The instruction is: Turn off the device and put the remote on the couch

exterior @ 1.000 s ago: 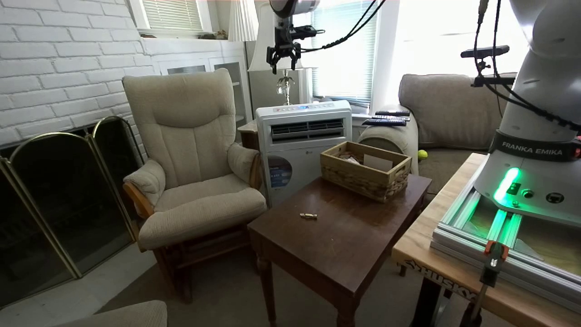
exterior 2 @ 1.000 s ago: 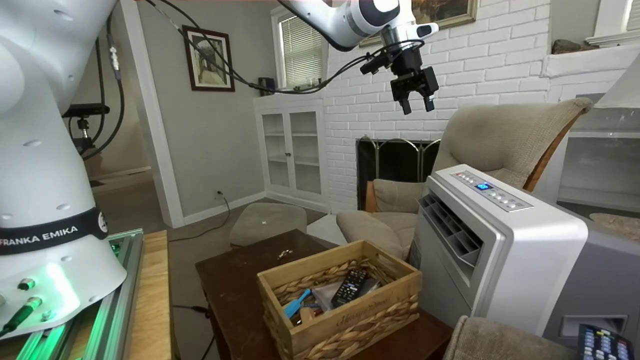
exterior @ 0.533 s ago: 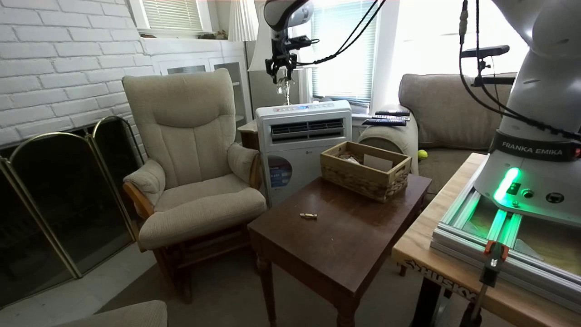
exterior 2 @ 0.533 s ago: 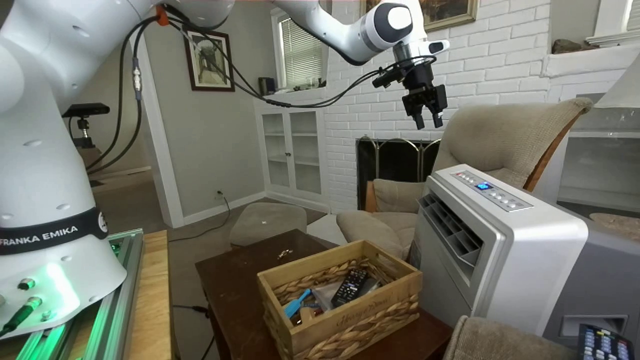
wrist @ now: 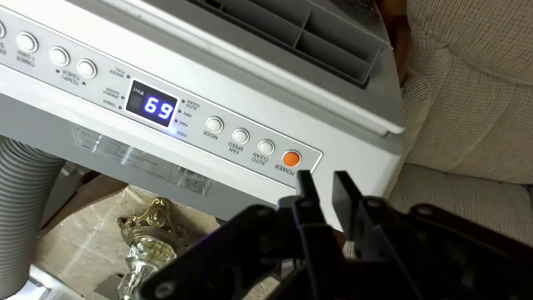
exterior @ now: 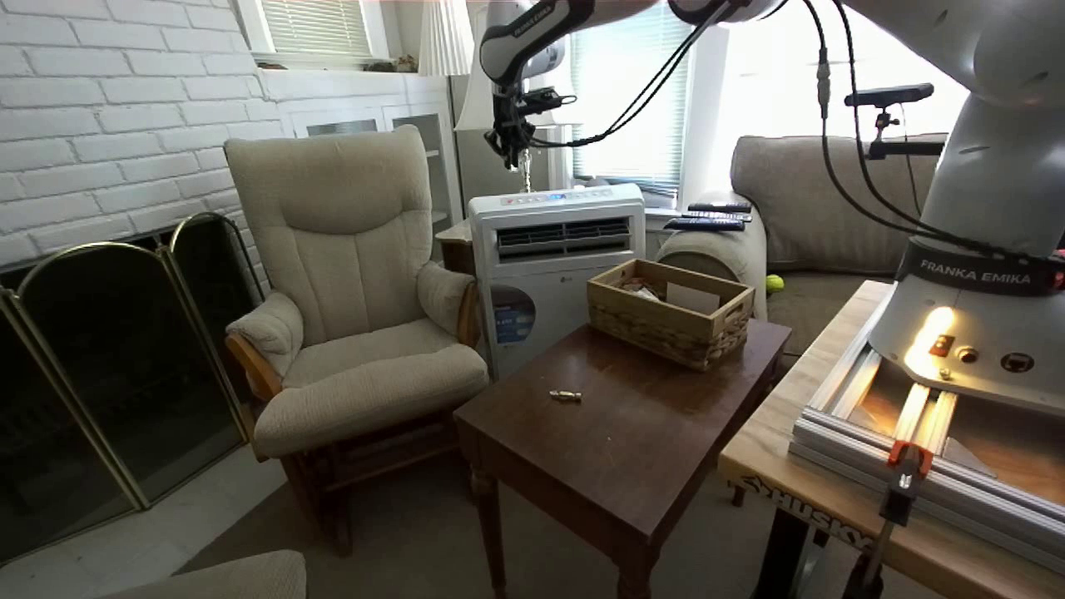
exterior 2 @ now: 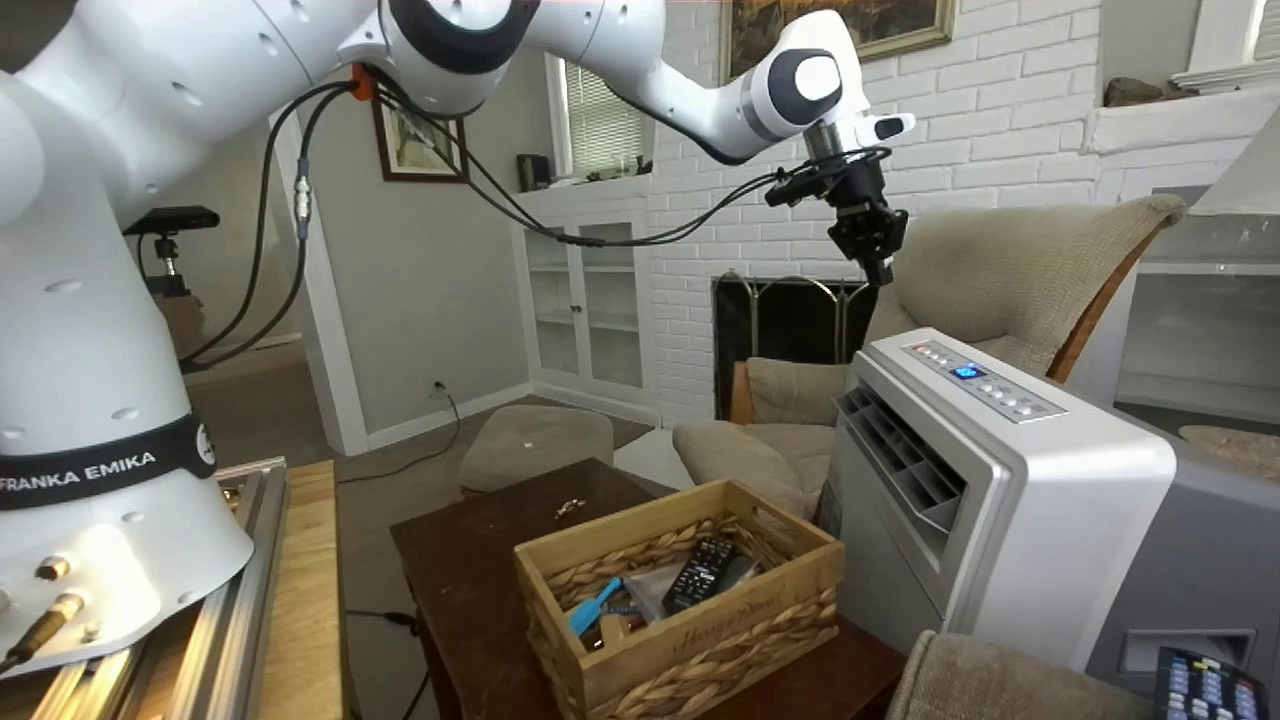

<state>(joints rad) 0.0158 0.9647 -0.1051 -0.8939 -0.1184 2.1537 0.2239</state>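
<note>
- Status, step one (switch-off): judged not done; display (wrist: 152,103) lit on the air conditioner (exterior 2: 1000,500).
- Status, step two (remote to couch): judged outstanding if the basket's remote is meant; which remote is wanted cannot be told.
- Gripper (wrist: 324,177), one: fingers a narrow gap apart, nothing held; hangs above the control panel (wrist: 193,121), apart from it in both exterior views.
- Power button (wrist: 291,158), one: orange, near the fingertips in the wrist view; judged the next target.
- Air conditioner, one: white, beside the armchair (exterior: 349,249).
- Remote (exterior 2: 699,575), one: black, lying in the basket (exterior 2: 720,630).
- Further remotes (exterior: 707,225), apparently three: on the arm of the couch (exterior: 799,241); closely grouped, count uncertain.
- Basket, one: wood and weave, on the tabletop (exterior: 649,416).
- Small brass-coloured piece (exterior: 566,396), one: on the tabletop, identity unclear.
- Couch, one; armchair, one; footstool (exterior 2: 540,445), one.
- Yellow-green ball (exterior: 775,283), one: on the couch, by its arm.
</note>
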